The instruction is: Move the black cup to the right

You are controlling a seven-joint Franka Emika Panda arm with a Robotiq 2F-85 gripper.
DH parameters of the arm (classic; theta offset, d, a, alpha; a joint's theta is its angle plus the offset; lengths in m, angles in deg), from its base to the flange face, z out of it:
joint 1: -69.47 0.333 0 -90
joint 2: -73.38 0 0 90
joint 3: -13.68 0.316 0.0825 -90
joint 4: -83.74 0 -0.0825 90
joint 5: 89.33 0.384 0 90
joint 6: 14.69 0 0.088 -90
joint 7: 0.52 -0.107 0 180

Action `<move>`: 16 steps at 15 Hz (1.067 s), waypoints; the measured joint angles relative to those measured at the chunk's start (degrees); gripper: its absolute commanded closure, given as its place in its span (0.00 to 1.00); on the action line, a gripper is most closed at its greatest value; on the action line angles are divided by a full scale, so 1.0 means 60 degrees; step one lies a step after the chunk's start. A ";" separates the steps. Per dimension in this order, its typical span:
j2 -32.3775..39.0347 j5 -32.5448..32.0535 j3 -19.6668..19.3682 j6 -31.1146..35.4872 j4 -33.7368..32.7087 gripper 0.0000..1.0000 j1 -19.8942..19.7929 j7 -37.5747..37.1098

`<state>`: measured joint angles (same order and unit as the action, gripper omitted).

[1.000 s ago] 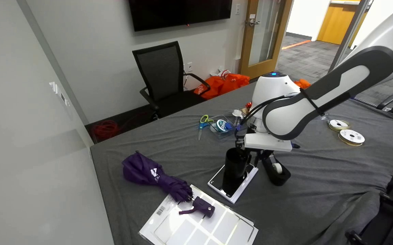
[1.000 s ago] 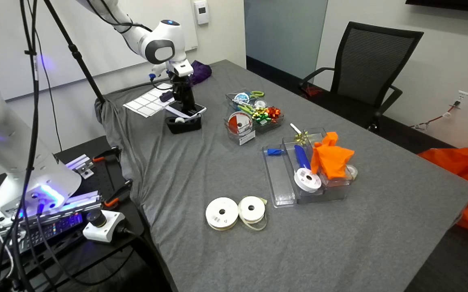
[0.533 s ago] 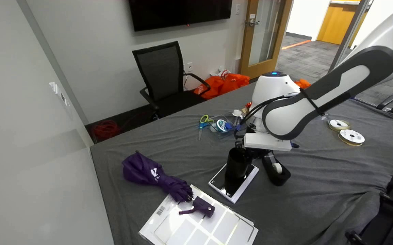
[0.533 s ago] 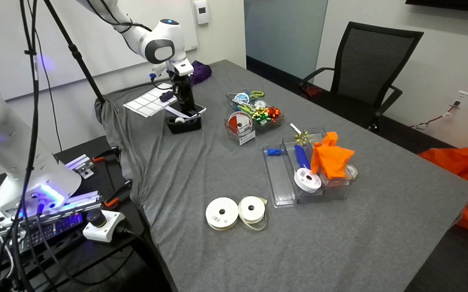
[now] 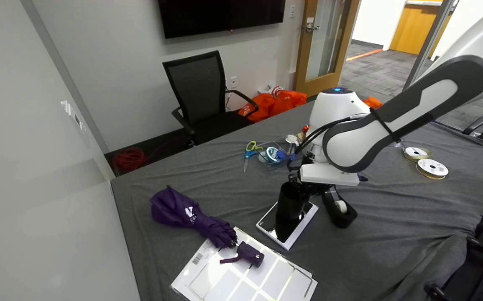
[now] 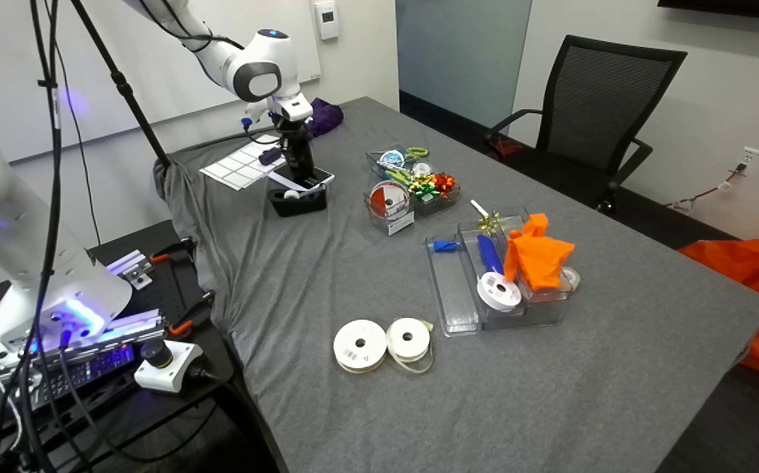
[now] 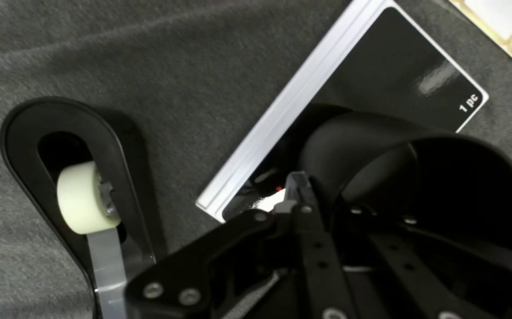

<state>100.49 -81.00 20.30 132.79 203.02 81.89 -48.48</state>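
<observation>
The black cup point(image 5: 290, 202) is a matte cylinder over the flat white-edged dark box point(image 5: 302, 228). In the wrist view, the cup point(image 7: 349, 137) leans, its open mouth toward the lower right. My gripper point(image 7: 332, 199) straddles the cup's wall, one finger outside and the other inside its mouth. The jaws look closed on the wall, though the inner fingertip is hidden in the dark. The cup point(image 6: 299, 157) is also seen in an exterior view, merging with the black gripper above it. I cannot tell whether its base touches the box.
A black tape dispenser point(image 5: 340, 218) lies close beside the box, also in the wrist view point(image 7: 52, 110). A purple umbrella point(image 5: 189, 219) and white label sheets point(image 5: 228, 286) lie nearby. Clear trays point(image 6: 455, 302), ribbon spools point(image 6: 346, 345) and scissors point(image 5: 247, 155) are elsewhere on the grey table.
Since one second ago the cup has tilted and shifted slightly, and the box under it has nudged a little. The arm's wrist is at about the same height.
</observation>
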 measured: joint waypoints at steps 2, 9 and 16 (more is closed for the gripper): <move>-0.0126 0.0011 0.0032 -0.0001 0.0046 0.98 0.0043 0.0000; -0.1482 -0.0112 -0.0012 -0.0584 0.1070 0.98 0.0116 0.0282; -0.3824 -0.1123 -0.0250 -0.1978 0.2836 0.98 -0.0115 0.1608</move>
<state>77.54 -87.74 18.80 120.92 220.04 81.20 -38.83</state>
